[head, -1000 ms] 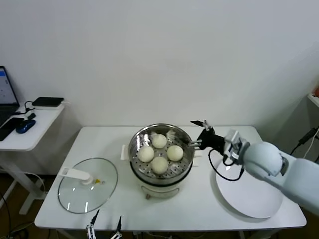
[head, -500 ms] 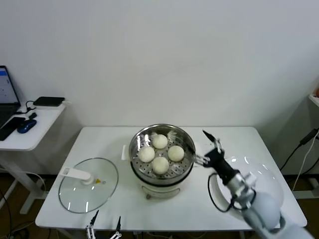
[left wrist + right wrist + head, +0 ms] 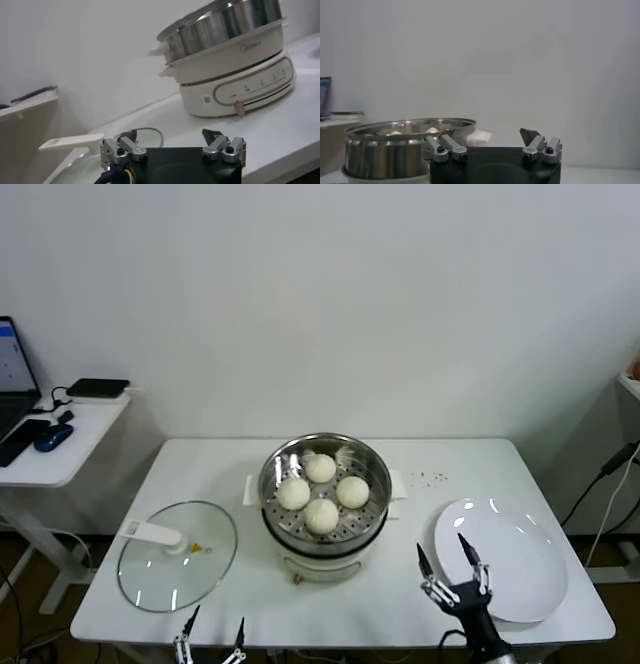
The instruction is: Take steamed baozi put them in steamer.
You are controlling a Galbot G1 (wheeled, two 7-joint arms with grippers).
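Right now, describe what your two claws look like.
The right claw has thin dark fingers with pointed black tips on silvery metal knuckles, above a black wrist. The right wrist view shows silver finger mounts with dark screws on a black block. The left claw looks alike: slim dark pointed fingers on silver mounts; its wrist view shows red and yellow wires beside the black body.

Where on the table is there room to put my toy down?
The white plate is bare. There is open tabletop behind the glass lid, left of the steamer. The steamer is full: four baozi fill it. The front edge is tight: the left gripper and right gripper wait there, open.
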